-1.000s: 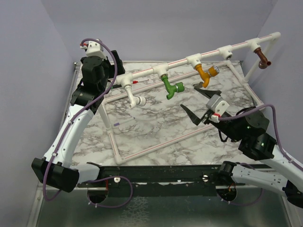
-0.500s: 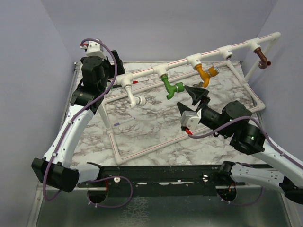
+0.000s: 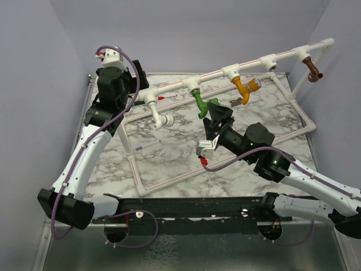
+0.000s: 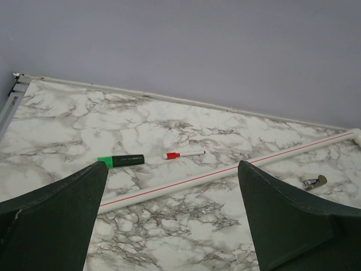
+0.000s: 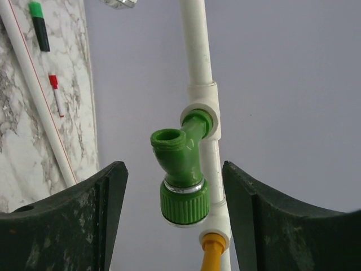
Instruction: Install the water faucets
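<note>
Green faucet (image 5: pixel 181 175) sits on the long white pipe (image 5: pixel 194 45). Its thin end goes into a white joint on that pipe. Its fat round end with the silver ring points away from the joint, so in the right wrist view its long way runs almost along the pipe.

The right pincer (image 3: pixel 220 111) is wide apart and holds nothing. The faucet is right in front of it, in line with the gap between the two dark fingers (image 5: pixel 90 214), with room on both sides. Nothing touches it yet. I think the next move is to go forward a little, close on the fat green end and turn it. One finger should stay on each side.

The right arm is much nearer. The left pincer (image 4: pixel 172 169) is apart too, and empty. It points nearly level over the tabletop (image 4: pixel 56 130), toward the back wall, well away from the green faucet. A white faucet (image 3: pixel 159 113), an orange-yellow faucet (image 3: pixel 243 87) and a brown faucet (image 3: pixel 312 69) hang on the same pipe.
</note>
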### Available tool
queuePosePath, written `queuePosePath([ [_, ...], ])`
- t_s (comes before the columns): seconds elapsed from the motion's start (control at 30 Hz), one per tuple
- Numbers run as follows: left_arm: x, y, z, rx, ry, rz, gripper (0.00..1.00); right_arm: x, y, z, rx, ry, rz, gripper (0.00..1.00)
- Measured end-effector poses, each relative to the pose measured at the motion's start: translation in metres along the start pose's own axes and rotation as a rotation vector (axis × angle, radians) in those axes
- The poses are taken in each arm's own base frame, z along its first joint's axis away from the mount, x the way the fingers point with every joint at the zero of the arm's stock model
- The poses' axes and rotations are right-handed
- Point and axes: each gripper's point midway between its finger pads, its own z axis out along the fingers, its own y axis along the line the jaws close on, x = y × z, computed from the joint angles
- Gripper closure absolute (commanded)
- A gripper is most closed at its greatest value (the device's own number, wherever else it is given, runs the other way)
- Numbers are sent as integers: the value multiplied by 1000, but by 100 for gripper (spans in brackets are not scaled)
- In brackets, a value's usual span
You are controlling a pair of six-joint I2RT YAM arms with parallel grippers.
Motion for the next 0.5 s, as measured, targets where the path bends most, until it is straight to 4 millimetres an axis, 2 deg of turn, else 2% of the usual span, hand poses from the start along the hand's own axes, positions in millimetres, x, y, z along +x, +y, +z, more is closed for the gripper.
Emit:
queuePosePath([
  [0.2,0,0,0,0,0,0,1,8,7,14,50,58,-98,35],
  [0.4,0,0,1,1,-1,0,1,7,-8,18,125,87,-133,41],
  [0.5,0,0,1,0,-1,0,1,9,-11,20,144,103,-134,50],
])
